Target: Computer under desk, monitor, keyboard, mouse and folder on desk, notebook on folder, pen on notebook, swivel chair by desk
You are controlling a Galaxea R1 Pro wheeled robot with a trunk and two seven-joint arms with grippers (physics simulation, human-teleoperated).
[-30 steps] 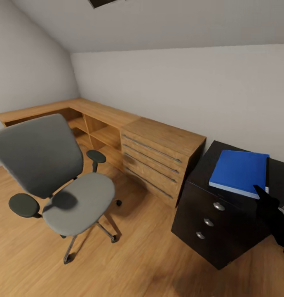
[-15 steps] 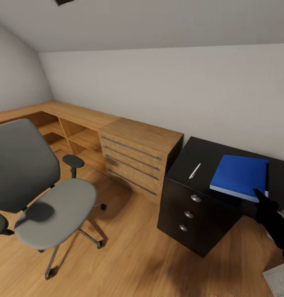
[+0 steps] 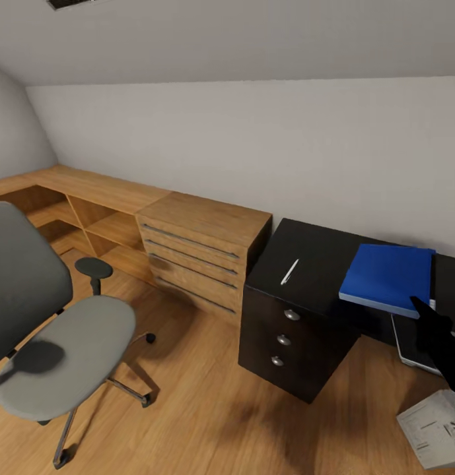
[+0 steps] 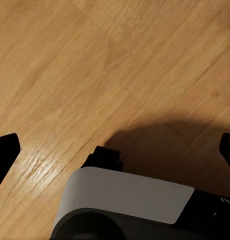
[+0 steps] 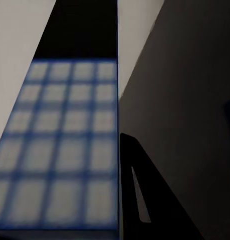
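Flatly bright blue folder (image 3: 387,276) (rectangular), black desk (image 3: 313,264); white pen (image 3: 290,272)

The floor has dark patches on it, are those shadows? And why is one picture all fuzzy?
Head view: yes, soft shadows lie on the floor beside the chair and in front of the desk. Left wrist view: one big dark shadow falls across the floor. Right wrist view: that is the fuzzy one, a blurred blue-and-grey grid, too close to be sharp.
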